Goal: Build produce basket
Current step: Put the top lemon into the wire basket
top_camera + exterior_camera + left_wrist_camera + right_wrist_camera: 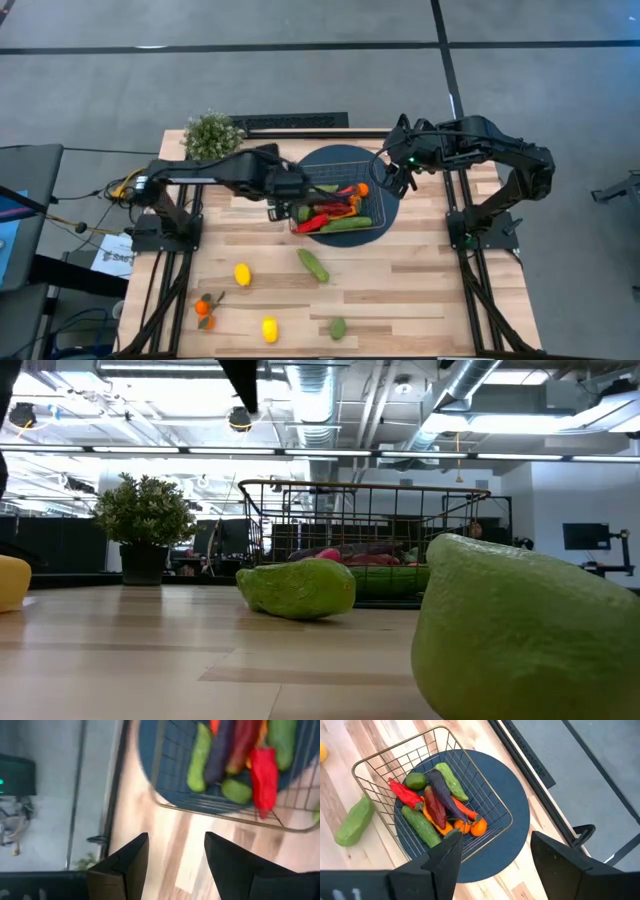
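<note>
Overhead, the left hand [281, 207] hovers at the basket's [377, 222] left edge, fingers apart and empty; the right hand [392, 180] hangs over its right side, fingers likewise apart. Inside lie cucumbers [420, 826], a red pepper [404, 793], eggplant [442, 795], a lime [415, 781] and oranges [478, 827]; more produce [313, 265] rests on the bench [430, 290].
</note>
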Robot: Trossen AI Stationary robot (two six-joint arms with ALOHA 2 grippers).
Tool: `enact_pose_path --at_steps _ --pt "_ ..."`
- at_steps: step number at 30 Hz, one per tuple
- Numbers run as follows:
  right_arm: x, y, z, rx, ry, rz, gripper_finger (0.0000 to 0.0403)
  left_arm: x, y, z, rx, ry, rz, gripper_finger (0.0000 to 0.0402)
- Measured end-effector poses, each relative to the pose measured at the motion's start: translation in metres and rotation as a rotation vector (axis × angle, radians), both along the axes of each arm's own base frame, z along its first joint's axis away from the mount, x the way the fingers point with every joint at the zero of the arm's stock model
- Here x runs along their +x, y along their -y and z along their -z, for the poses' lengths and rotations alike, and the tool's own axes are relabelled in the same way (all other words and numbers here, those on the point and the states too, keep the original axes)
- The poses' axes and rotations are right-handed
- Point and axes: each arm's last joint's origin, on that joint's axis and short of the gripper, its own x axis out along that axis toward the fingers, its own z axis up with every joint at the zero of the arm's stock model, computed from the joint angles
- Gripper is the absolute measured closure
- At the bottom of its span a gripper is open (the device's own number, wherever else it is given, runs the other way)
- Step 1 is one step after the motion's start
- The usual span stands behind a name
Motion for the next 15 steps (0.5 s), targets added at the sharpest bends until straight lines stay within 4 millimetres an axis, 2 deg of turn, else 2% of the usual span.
enact_pose_path --at_steps 4,8,11,15 --pt "-0.001 0.001 0.002 0.002 -0.028 0.001 0.0148 -0.032 0.002 -0.016 0.051 0.113 -0.084 0.0221" --pt "-0.002 0.001 0.003 0.048 -0.021 0.028 0.0148 -0.072 0.001 -0.019 0.04 0.215 -0.203 0.0221" --pt "-0.003 0.0 0.003 0.152 -0.005 0.018 0.0148 -0.098 0.002 -0.01 0.009 0.278 -0.297 0.0221" --pt "-0.001 -0.004 0.007 0.269 -0.006 0.003 0.0148 -0.119 0.004 0.008 -0.036 0.372 -0.371 0.0221"
